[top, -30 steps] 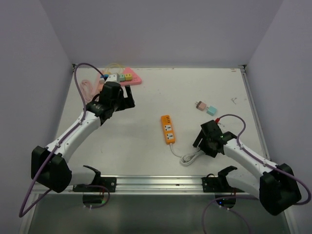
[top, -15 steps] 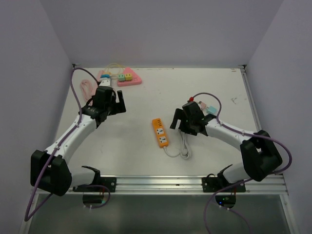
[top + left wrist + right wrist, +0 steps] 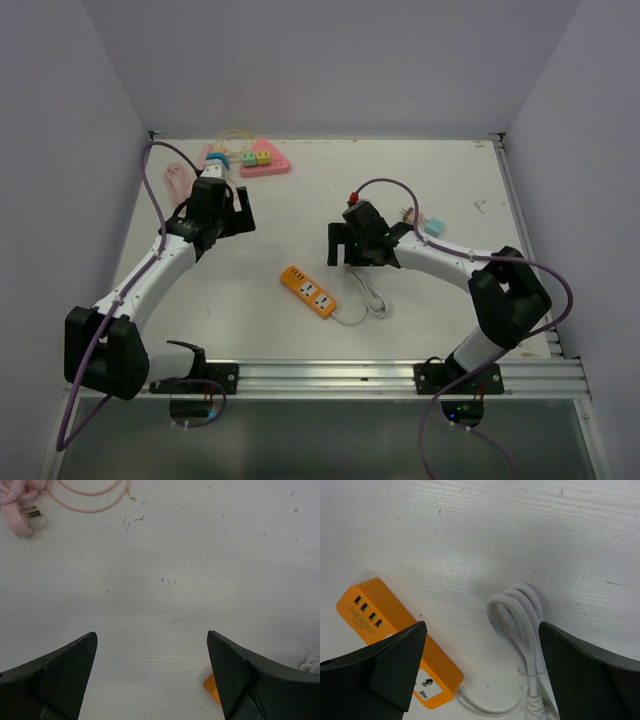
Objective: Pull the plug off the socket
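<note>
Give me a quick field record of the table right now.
left hand: open, empty, over bare table
right hand: open, empty, above orange power strip and white cord
orange power strip: flat, mid-table, no plug in it
pink power strip: far left, coloured plugs on it
loose plugs: beyond right arm

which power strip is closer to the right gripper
The orange power strip with the white cord, lying close by the open right gripper; the pink triangular strip sits far off at the back left.
</note>
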You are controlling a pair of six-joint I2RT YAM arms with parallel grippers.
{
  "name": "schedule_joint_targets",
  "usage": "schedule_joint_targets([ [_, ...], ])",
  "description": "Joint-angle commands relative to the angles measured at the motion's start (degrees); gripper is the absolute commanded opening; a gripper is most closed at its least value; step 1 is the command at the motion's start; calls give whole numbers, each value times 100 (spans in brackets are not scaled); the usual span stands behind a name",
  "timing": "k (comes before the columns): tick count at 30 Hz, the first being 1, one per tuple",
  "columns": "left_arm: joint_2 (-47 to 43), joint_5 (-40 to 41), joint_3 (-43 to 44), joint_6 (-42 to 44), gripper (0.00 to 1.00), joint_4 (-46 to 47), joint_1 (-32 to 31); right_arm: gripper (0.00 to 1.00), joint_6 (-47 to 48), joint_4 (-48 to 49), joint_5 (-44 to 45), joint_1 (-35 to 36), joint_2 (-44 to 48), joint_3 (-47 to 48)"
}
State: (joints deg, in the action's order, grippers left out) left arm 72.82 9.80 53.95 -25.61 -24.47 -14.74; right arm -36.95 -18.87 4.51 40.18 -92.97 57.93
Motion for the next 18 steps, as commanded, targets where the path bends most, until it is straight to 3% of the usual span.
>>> schedule_joint_targets([
  [1,31,-101,-34,135,94,171,50,98,644,-625,445,-2,428,297],
  [10,75,-75,-43,135,94,144,50,93,1111,-925,366,314,903,-510],
  [18,75,4,-60,143,94,127,50,84,1357,-688,629,376,272,-459],
])
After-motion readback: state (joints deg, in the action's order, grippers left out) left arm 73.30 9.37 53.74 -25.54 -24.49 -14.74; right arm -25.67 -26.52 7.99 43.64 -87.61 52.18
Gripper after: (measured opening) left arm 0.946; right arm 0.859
